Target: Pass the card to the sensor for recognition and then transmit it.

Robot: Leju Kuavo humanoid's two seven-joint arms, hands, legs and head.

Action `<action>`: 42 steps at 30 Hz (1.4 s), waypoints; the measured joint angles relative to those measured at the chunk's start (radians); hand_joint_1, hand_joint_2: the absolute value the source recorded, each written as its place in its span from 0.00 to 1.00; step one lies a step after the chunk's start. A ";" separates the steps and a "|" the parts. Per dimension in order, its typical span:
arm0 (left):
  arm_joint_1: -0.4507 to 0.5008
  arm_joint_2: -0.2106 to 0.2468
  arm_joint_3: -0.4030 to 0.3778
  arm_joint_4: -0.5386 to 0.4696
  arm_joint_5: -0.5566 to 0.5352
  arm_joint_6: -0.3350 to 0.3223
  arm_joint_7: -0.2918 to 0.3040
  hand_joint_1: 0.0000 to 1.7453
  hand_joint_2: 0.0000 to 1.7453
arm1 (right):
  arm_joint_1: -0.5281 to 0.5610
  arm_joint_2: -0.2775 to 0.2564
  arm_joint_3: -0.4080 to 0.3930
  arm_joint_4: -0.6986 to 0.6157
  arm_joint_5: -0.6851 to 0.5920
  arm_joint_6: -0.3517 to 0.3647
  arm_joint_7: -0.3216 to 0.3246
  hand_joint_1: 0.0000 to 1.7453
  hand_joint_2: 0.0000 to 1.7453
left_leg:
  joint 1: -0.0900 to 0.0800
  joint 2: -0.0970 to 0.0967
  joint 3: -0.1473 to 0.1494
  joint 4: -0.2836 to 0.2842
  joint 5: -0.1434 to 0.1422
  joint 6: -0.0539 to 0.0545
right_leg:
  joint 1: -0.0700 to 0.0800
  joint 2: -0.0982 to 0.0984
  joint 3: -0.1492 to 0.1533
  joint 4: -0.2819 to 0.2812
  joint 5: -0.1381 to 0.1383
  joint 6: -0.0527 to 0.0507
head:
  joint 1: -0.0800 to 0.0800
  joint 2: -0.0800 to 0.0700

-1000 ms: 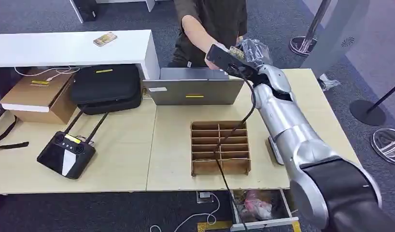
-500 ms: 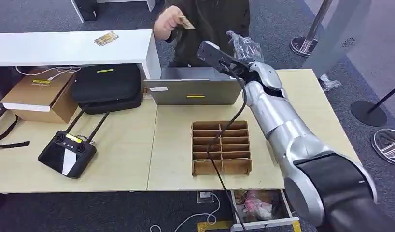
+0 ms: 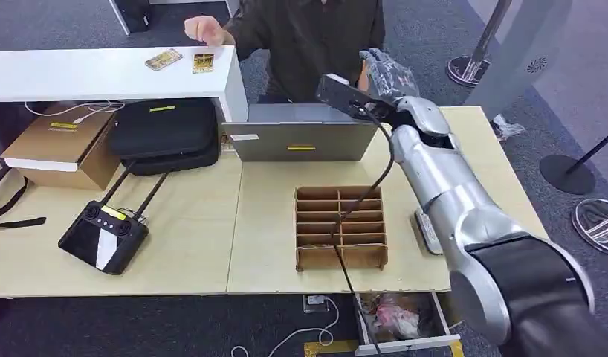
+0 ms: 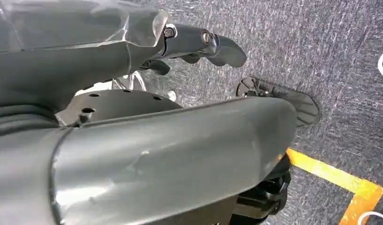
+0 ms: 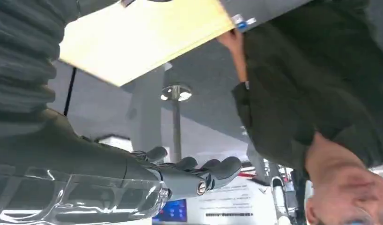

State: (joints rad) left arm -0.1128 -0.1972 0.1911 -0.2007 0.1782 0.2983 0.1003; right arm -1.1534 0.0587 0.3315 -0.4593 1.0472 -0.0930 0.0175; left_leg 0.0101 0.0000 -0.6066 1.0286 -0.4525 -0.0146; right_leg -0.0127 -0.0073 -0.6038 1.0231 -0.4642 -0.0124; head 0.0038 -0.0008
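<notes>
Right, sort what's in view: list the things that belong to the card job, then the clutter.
Job: small yellowish card on the white counter; right hand; person's hand.

Clutter: brown cardboard divider tray; grey laptop; black antenna controller; black zip case; cardboard box.

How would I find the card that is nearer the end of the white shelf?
Look at the long white shelf behind the wooden table. Two cards lie near its right end, by the person's hand. Yours is the card lying square beside that edge; the other card sits tilted, farther in.
</notes>
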 joint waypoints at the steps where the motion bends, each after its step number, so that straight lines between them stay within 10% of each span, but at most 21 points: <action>1: 0.003 0.000 0.001 0.000 0.005 0.000 -0.005 0.00 0.00 | -0.003 -0.033 0.003 -0.004 0.015 0.018 -0.010 0.00 1.00 | 0.000 -0.002 0.000 0.001 0.000 0.000 | 0.000 -0.002 0.001 -0.001 0.000 0.000 | 0.000 0.000; 21: 0.037 0.009 0.058 0.000 0.074 -0.006 -0.043 0.00 0.00 | 0.072 -0.559 0.063 -0.254 -0.165 0.260 -0.108 0.00 1.00 | 0.000 -0.005 -0.003 0.003 -0.002 0.004 | 0.000 -0.005 0.001 -0.001 0.000 0.003 | 0.000 0.000; 32: 0.046 0.010 0.082 0.000 0.101 -0.027 -0.062 0.00 0.00 | 0.693 -0.812 -0.065 -0.802 -0.292 0.283 0.057 0.00 1.00 | 0.000 -0.007 -0.002 0.003 -0.007 0.009 | 0.000 -0.007 0.005 -0.003 -0.005 0.008 | 0.000 0.000; 42: 0.055 -0.047 0.108 0.000 0.138 -0.063 -0.244 0.00 0.00 | 1.176 -0.942 -0.329 -1.209 -0.304 0.385 0.120 0.00 1.00 | -0.001 -0.006 -0.001 0.003 -0.012 0.009 | -0.001 -0.006 0.005 -0.004 -0.007 0.009 | 0.000 0.000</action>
State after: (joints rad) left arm -0.0582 -0.2442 0.2987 -0.2010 0.3166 0.2350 -0.1438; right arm 0.0224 -0.8835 0.0022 -1.6679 0.7431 0.2919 0.1373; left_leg 0.0091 -0.0061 -0.6081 1.0315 -0.4641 -0.0053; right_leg -0.0137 -0.0135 -0.5988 1.0195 -0.4710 -0.0034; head 0.0042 -0.0008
